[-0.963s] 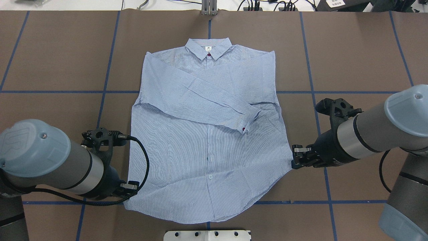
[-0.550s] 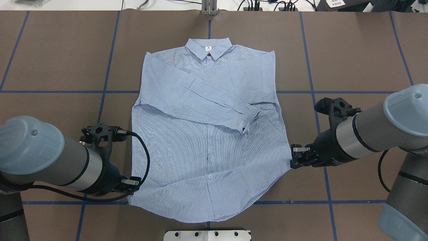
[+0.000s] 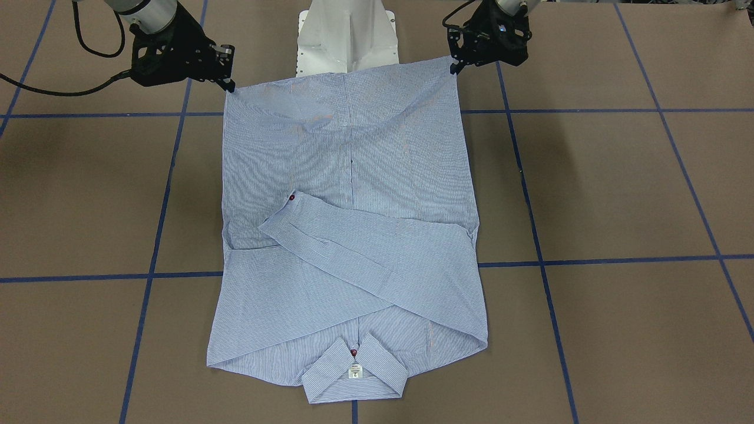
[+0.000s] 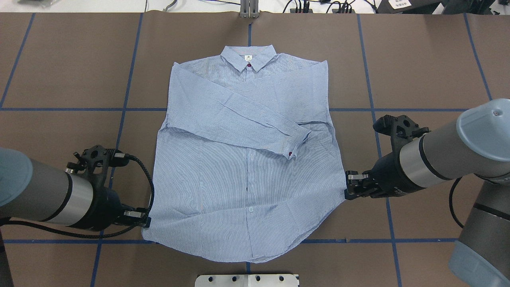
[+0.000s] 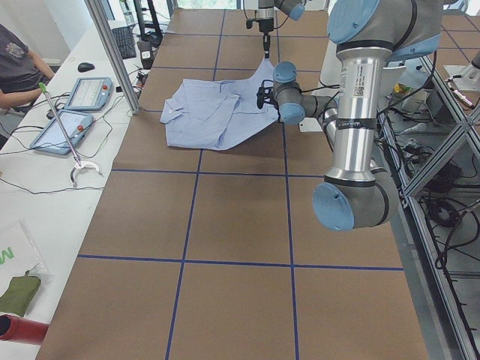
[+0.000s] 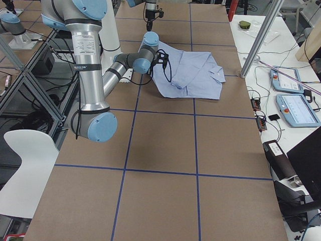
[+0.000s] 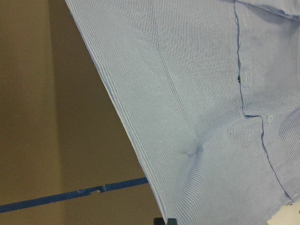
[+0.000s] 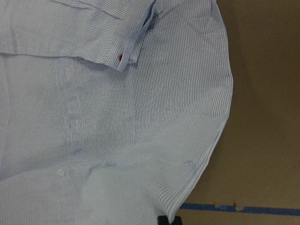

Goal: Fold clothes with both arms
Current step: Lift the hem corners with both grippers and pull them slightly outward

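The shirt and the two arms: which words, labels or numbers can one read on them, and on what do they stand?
The neck label on the shirt: print too small to read.
The sticker on the left arm: blurred, not readable.
The sticker on the right arm: blurred, not readable.
So no text can be quoted.

Shirt (image 4: 247,191) thin woven cloth, matt; table (image 4: 418,59) matt brown paper.

The shirt (image 4: 247,191) was finely striped in light blue and white; its cuff button (image 4: 290,154) was red, its neck label (image 4: 248,58) white; the table (image 4: 422,59) was brown, gridded with blue tape lines (image 4: 418,109); the left gripper (image 4: 145,221) and right gripper (image 4: 347,193) were black.
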`<state>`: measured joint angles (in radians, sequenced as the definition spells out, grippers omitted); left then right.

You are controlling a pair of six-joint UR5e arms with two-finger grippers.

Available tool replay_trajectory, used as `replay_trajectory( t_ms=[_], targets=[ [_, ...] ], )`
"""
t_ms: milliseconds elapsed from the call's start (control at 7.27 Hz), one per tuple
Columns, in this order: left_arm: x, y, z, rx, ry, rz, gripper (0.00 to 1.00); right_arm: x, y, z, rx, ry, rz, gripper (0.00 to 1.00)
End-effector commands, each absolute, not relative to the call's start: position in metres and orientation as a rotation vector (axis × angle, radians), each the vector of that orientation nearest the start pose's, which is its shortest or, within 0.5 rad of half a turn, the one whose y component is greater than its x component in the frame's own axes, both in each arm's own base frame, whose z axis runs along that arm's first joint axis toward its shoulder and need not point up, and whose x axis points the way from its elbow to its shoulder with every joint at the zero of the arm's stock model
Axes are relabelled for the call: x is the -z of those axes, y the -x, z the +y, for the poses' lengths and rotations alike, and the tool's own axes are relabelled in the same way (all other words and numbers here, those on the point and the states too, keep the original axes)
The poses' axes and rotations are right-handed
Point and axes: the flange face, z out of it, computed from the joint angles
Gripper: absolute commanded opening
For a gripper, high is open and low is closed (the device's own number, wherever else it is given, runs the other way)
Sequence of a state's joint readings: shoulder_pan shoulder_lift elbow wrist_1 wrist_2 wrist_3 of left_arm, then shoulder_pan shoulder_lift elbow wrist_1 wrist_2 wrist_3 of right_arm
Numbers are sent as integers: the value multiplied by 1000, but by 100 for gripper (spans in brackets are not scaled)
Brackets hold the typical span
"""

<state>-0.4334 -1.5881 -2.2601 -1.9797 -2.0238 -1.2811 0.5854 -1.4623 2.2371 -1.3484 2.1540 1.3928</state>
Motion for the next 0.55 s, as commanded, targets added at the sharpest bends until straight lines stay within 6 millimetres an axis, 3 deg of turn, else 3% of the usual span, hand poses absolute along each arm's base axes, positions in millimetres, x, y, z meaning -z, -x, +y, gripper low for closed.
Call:
replay_trajectory(
  t_ms=[0,275,413],
  targets=[
    [-308,-351,-262,-77,-4,1260,0,-271,331,-316,-78,131,-1094,0],
    [-327,-349,-260,-70,-6,1322,0,-273,332,-316,-79,133,-1090,0],
    [-327,-348,-260,-72,-5,1323,0,-275,332,-317,-82,134,-1088,0]
  ],
)
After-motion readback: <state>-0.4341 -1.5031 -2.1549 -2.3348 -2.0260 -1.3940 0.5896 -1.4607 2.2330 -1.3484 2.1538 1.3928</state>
